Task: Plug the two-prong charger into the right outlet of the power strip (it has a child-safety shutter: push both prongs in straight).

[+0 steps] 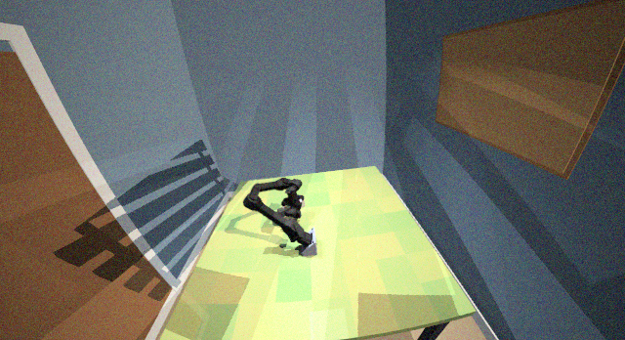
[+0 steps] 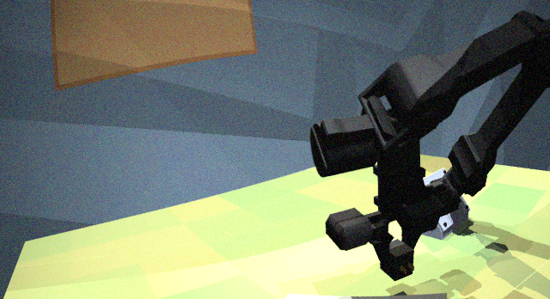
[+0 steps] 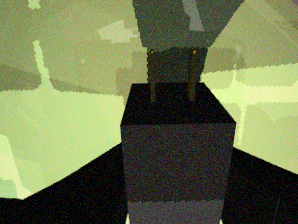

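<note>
My gripper points down and is shut on the charger. The charger, a dark block, sits between the fingertips, above the table. In the wrist view its two thin prongs stick out toward the top of the frame, side by side. The power strip is mostly out of sight: a pale sliver just behind the gripper in the top view and a pale edge at the bottom of the exterior view may be it. Its outlets are not visible, and no contact with the prongs can be made out.
The arm's grey-white base mount stands on the patterned green-yellow table. Arm shadows fall on the table. A dark patch fills the top of the wrist view beyond the prongs; whether it is shadow or an object is unclear. A brown panel hangs on the wall.
</note>
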`<act>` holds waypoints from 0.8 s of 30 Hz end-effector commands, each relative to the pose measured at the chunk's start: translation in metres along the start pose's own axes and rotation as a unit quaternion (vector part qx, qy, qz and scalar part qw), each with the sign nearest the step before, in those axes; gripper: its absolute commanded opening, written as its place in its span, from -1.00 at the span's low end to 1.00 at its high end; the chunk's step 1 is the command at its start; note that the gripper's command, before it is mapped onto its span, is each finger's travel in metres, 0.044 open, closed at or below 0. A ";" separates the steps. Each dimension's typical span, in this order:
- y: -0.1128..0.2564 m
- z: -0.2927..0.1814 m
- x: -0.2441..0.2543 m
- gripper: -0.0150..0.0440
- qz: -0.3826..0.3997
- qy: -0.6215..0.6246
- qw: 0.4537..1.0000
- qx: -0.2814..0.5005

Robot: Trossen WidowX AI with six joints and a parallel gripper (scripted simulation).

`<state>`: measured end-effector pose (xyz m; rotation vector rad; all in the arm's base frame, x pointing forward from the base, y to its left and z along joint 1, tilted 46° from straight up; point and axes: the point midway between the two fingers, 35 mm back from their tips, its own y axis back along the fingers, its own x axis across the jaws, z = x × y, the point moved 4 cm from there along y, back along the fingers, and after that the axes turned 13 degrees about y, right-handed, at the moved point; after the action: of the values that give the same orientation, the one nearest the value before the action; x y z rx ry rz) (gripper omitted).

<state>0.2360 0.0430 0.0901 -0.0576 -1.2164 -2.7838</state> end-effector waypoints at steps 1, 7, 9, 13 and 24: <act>-0.002 -0.005 -0.006 -0.49 -0.001 -0.035 0.999 0.003; -0.006 -0.013 -0.012 -0.49 0.003 -0.085 0.996 0.002; -0.008 -0.015 -0.014 -0.49 0.004 -0.102 0.995 0.002; -0.011 -0.020 -0.017 -0.49 0.006 -0.134 0.991 0.002; -0.021 -0.034 -0.027 -0.49 0.012 -0.224 0.975 0.003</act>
<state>0.2559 0.0359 0.0546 -0.6491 -1.2758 -2.8327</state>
